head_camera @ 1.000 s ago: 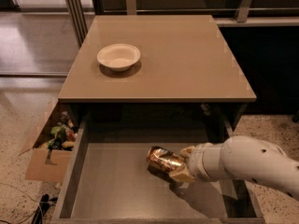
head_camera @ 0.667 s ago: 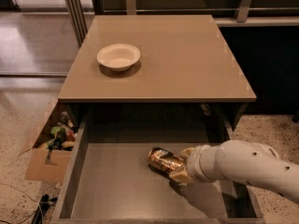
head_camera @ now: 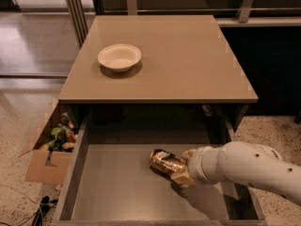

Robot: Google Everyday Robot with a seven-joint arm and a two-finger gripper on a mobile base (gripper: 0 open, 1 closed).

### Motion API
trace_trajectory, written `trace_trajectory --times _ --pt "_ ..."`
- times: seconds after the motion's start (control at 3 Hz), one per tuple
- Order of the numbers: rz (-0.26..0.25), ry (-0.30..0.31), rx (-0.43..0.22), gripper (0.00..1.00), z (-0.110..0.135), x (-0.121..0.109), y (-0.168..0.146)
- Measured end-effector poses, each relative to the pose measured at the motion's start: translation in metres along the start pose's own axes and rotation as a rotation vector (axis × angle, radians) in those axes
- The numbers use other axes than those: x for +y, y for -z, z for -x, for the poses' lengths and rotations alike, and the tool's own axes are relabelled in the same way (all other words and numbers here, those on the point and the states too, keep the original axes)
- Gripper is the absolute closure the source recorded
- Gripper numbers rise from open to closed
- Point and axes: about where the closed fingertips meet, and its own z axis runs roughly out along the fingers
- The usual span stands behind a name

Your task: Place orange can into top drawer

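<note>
The orange can (head_camera: 164,162) lies on its side low in the open top drawer (head_camera: 117,187), right of the drawer's middle, at or just above the grey bottom. My gripper (head_camera: 183,166) reaches in from the right on its white arm (head_camera: 244,166). Its pale fingers (head_camera: 181,177) sit on either side of the can's right end, opening. The can's right end is hidden behind the fingers.
A white bowl (head_camera: 119,57) stands on the tabletop (head_camera: 188,60) above the drawer, toward the left. A cardboard box of clutter (head_camera: 51,147) sits on the floor left of the drawer. The drawer's side walls (head_camera: 70,173) flank the can.
Almost nothing but the gripper opening: the can and gripper stay at the same spot in the drawer. The arm has shifted only slightly.
</note>
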Motion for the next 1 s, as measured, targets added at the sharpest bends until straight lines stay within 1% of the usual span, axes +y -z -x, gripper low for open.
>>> trace_trajectory --times 0.33,0.67,1.0 --pt "0.0 0.0 0.0 0.2 0.0 0.0 0.0" --pt "0.0 0.0 0.0 0.0 0.0 0.0 0.0" --pt "0.0 0.0 0.0 0.0 0.0 0.0 0.0"
